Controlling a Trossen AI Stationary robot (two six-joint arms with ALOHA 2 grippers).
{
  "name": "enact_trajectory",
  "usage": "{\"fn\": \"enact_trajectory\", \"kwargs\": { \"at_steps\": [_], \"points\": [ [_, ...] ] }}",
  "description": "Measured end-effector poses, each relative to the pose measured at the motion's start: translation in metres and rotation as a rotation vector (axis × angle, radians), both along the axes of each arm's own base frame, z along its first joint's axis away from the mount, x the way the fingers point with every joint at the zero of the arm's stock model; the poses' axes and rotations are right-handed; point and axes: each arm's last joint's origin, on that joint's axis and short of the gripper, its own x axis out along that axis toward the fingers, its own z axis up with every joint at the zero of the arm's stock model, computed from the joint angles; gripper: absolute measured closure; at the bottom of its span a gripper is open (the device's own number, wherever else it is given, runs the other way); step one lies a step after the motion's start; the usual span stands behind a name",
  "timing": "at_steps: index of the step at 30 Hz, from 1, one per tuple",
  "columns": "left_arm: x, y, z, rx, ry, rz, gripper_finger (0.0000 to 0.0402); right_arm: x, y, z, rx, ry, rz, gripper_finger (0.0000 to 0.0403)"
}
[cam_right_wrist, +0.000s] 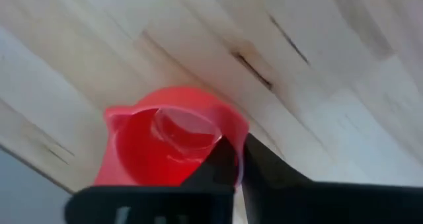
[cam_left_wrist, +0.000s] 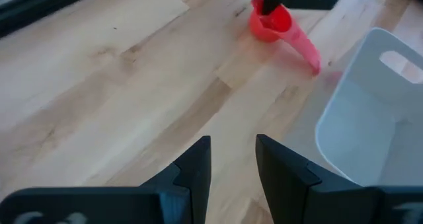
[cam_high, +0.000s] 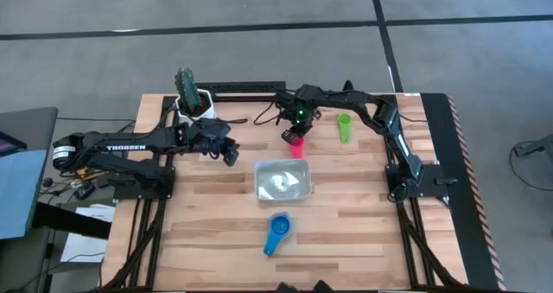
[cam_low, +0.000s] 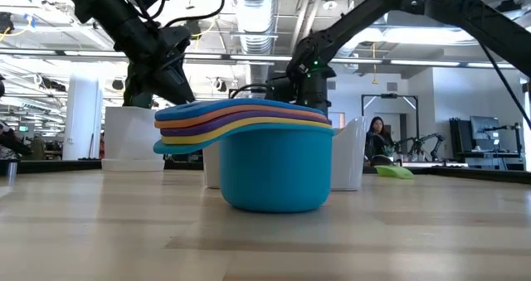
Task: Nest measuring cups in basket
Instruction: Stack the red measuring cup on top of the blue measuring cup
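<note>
Measuring cups lie scattered round the clear plastic basket (cam_high: 282, 181), a shallow round-cornered tray mid-table: a glossy pink cup (cam_high: 297, 145) just behind it, a green cup (cam_high: 345, 128) farther back, and a nested blue stack (cam_high: 277, 233) in front. The right gripper (cam_high: 291, 136) pinches the pink cup's thin rim. The left gripper (cam_high: 230, 155), beside the basket, stands partly open and empty. Pale wooden planks form the table (cam_high: 216, 232), grey floor beyond.

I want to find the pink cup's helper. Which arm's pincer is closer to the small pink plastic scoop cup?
Right. The right pincer pinches the small pink plastic scoop cup by its rim. The left pincer waits off to its side, apart.
</note>
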Motion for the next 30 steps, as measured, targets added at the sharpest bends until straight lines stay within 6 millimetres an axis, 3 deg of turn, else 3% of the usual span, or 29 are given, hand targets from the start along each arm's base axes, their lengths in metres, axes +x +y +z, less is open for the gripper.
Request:
{"fn": "enact_trajectory", "kwargs": {
  "at_steps": [2,5,13,21,30],
  "points": [
    [0.000,-0.001,-0.001,-0.017,0.003,-0.020,0.0295,0.001,0.003,0.003,0.001,0.003,-0.042,0.0388],
    [-0.002,-0.005,-0.004,-0.056,0.039,-0.070,0.0295,0.001,0.007,0.020,-0.043,-0.019,-0.134,0.0380],
    [-0.007,-0.018,-0.013,-0.042,0.182,-0.181,0.0295,-0.022,0.030,0.107,-0.219,-0.124,-0.339,0.0394],
    [-0.005,-0.028,-0.011,-0.077,0.149,-0.176,0.0295,-0.038,0.087,0.160,-0.256,-0.196,-0.419,0.0389],
    [-0.004,-0.052,0.001,-0.097,0.025,-0.137,0.0295,-0.036,0.173,0.183,-0.226,-0.293,-0.391,0.0383]
  ]
}}
